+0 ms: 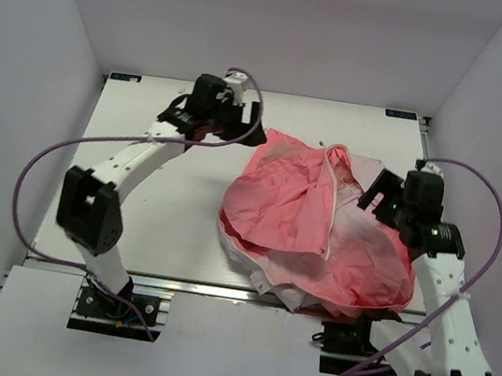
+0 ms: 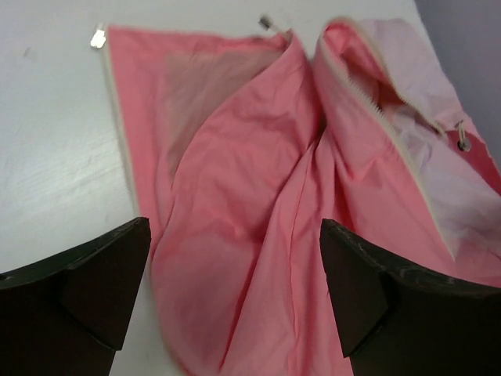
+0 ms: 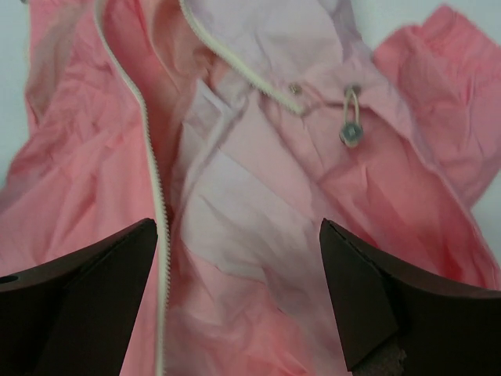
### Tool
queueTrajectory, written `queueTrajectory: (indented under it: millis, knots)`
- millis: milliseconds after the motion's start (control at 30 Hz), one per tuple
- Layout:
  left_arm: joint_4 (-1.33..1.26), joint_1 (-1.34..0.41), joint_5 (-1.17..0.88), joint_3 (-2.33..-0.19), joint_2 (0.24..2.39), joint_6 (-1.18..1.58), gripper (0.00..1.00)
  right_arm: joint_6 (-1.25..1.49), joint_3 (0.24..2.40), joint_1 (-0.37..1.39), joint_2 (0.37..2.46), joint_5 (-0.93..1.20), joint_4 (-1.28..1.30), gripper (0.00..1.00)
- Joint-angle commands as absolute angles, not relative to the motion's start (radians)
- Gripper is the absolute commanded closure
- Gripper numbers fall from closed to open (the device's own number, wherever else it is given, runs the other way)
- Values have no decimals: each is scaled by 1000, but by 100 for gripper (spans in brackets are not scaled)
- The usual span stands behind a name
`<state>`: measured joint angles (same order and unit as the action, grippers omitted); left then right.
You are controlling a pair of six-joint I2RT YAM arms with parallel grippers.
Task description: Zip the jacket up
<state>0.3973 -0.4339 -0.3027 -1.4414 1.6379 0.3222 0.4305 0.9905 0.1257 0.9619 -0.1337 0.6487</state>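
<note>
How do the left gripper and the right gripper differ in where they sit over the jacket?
The left gripper is at the jacket's far left edge, bare table under one finger; the right gripper is over its right side, fabric under both fingers. The left faces coral fabric, the right paler fabric and a cord toggle. Both are open and empty.
</note>
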Motion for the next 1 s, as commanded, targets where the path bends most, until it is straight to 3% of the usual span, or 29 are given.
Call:
queueTrajectory:
  millis: [0, 333, 500, 533, 600, 633, 667, 733, 967]
  knots:
    - [393, -509, -344, -1653, 1794, 178, 2, 488, 904, 124, 884, -156, 793, 11]
    - [463, -724, -334, -2285, 2326, 93, 2, 565, 710, 123, 782, -218, 879, 11]
    - [385, -759, -312, -2324, 2419, 135, 2, 535, 670, 124, 804, -212, 842, 11]
    - [370, -765, -270, -2324, 2428, 141, 4, 528, 664, 124, 802, -209, 824, 18]
    - [362, -765, -242, -2322, 2453, 158, 24, 525, 647, 124, 789, -212, 802, 36]
    - [354, -765, -226, -2318, 2459, 164, 35, 522, 643, 124, 782, -213, 772, 70]
    - [350, -765, -194, -2312, 2464, 169, 66, 520, 640, 123, 776, -216, 756, 80]
    - [347, -765, -146, -2299, 2457, 201, 99, 514, 641, 124, 773, -235, 723, 100]
    - [313, -755, 41, -2140, 2206, 149, 100, 499, 800, 124, 842, -325, 631, 100]
